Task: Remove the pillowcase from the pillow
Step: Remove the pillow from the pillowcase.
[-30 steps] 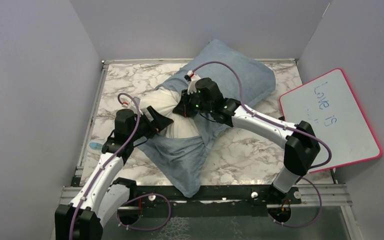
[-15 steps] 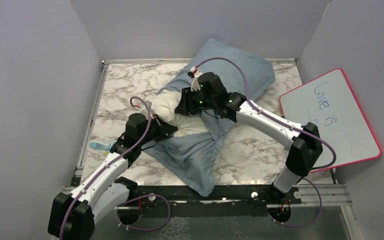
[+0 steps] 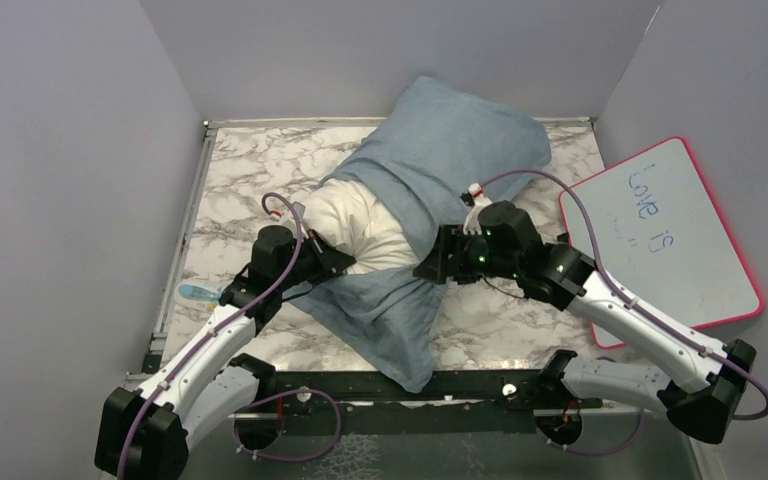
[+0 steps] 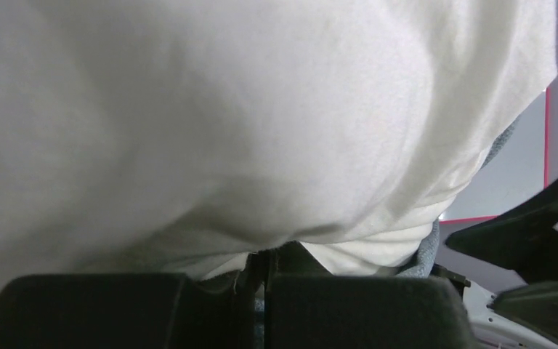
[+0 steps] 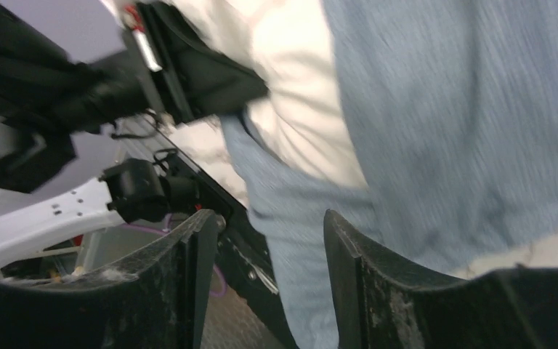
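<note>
From above, the right tool (image 3: 428, 270) has swung off the pillow (image 3: 355, 225) to the pillowcase (image 3: 455, 140) bunched nearer on the bench (image 3: 230, 180); the left tool (image 3: 340, 262) stays put. Its wrist view shows it clenched on white pillow cloth. The right wrist view shows fingers (image 5: 189, 291) released, spread before blue cloth.

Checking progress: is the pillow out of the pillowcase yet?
Partly out: the pillow bulges bare and white at its near-left end from the blue pillowcase, which covers the rest.

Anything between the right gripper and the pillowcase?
Nothing visible. The right gripper has its jaws open with the pillowcase directly ahead; the left gripper, pinching the pillow, sits off to one side.
</note>
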`<act>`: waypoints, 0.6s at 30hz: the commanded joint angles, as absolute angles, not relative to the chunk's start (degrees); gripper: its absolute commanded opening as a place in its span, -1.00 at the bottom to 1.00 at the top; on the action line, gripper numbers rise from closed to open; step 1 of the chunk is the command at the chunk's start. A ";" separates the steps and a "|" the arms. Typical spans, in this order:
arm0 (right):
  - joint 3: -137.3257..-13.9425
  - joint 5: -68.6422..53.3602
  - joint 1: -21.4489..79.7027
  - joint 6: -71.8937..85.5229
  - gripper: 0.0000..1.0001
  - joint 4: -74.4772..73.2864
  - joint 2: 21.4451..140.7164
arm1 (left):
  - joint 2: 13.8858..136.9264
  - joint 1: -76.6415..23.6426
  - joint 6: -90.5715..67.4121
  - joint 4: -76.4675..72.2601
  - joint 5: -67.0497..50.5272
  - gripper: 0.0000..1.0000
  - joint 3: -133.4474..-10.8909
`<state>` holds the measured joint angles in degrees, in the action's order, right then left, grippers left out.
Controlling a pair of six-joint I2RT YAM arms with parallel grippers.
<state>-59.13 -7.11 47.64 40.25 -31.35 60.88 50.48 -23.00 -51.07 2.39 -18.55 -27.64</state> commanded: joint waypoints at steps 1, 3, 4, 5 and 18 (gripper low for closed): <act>-50.05 -3.51 47.90 49.17 0.40 -36.62 56.09 | 49.88 -23.47 -49.60 3.89 -17.98 -1.00 -31.49; -46.99 -5.76 47.90 50.31 0.41 -33.50 55.68 | 49.99 -23.47 -49.70 4.14 -18.08 -1.00 -31.92; -45.80 -6.82 47.90 50.86 0.41 -32.13 56.01 | 50.05 -23.47 -49.64 4.35 -18.10 -1.00 -32.09; -45.07 -7.66 47.90 51.61 0.41 -30.97 56.70 | 50.08 -23.47 -49.66 4.43 -18.11 -1.00 -32.24; -41.90 -11.84 47.89 49.31 0.04 -21.15 60.96 | 51.16 -23.52 -49.30 5.99 -17.75 -1.00 -33.79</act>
<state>-42.19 -9.82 47.64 50.39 -25.85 60.60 50.72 -23.00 -49.52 7.57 -18.15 -30.65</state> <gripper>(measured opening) 0.455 0.034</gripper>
